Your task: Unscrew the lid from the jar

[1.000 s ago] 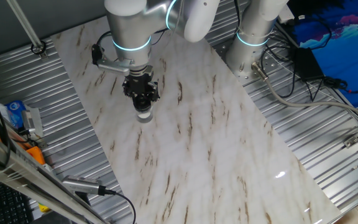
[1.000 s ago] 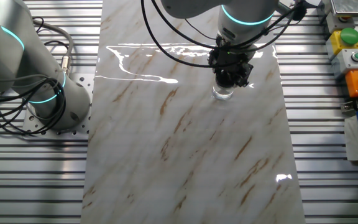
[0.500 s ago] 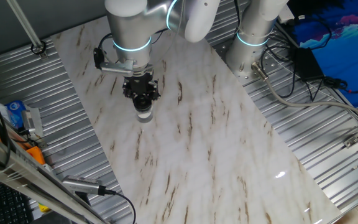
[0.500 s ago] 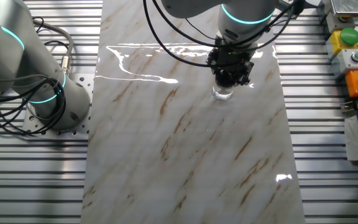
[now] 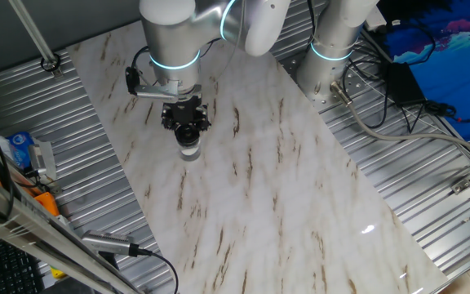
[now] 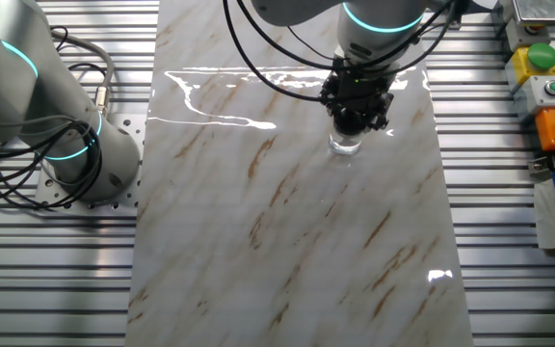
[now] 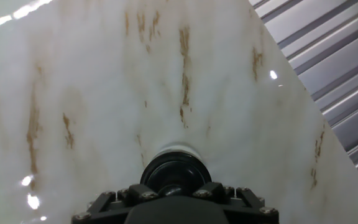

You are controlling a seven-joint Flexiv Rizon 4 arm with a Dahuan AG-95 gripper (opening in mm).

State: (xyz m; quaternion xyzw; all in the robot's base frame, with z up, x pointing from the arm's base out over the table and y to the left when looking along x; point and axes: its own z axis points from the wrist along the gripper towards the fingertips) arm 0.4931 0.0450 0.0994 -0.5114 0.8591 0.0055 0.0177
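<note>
- Your jar [image 5: 188, 150] stands upright on the marble-patterned table [image 5: 284, 204]; only its whitish clear body shows below the black tool [image 5: 187, 133] in both fixed views.
- In the hand view, you see the lid [image 7: 175, 175] as a round black cap sitting on the jar's pale rim, right against the tool's front edge.
- Your tool points straight down over the jar and sits closed on the lid, its fingers pressed around the cap.
- Beyond the jar, the arm's silver wrist with a glowing cyan ring [image 5: 175, 59] rises directly above it.
- Past the table edge nearest to the jar, you have ribbed metal decking [image 6: 509, 270] and a control box with a green button [image 6: 541, 56].
</note>
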